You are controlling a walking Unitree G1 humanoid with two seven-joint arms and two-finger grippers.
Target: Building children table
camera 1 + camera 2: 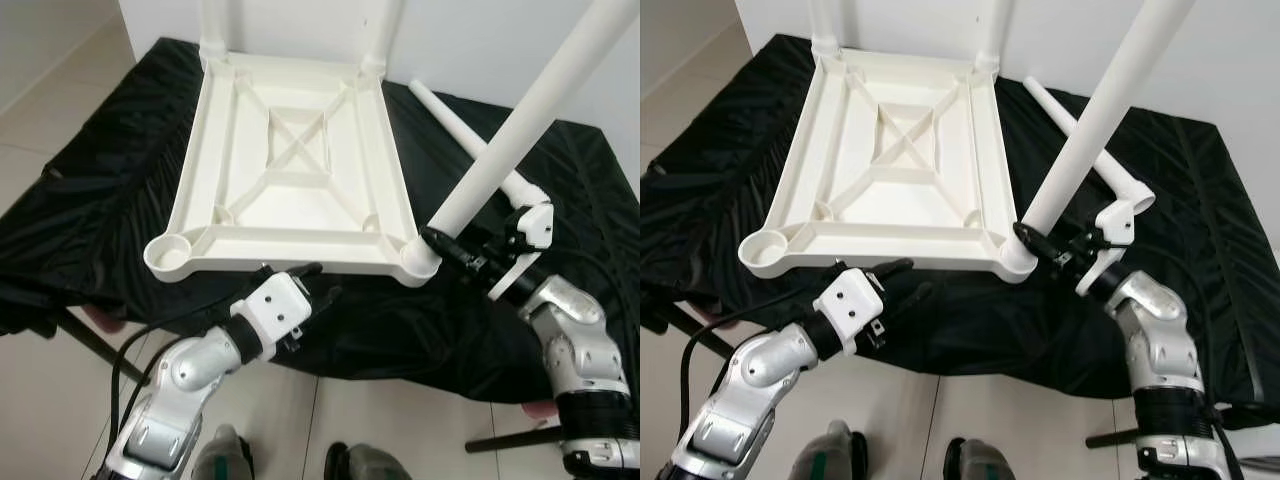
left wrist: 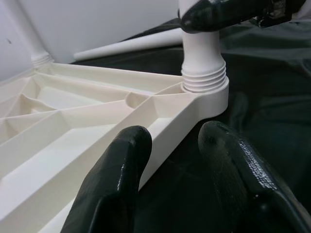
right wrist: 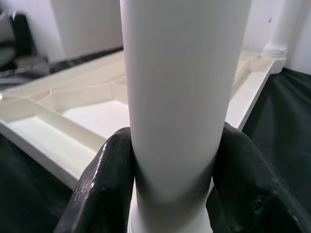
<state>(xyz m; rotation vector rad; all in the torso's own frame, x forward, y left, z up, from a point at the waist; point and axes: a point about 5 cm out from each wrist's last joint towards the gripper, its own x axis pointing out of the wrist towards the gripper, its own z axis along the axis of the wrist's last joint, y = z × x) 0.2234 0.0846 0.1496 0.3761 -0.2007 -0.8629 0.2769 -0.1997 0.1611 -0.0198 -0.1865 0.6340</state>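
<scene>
At the tabletop's [image 1: 290, 160] near right corner socket, your right tool [image 1: 440, 243] pinches the leg [image 1: 520, 120], tilted off-axis; left tool [image 1: 305, 280] spread, just outside the near rim

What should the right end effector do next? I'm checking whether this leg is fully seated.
Probably keep twisting the leg into its corner socket. The right end effector is clamped around the leg just above the socket, and the left wrist view shows thread rings exposed above the socket rim, so it looks not fully seated.
</scene>
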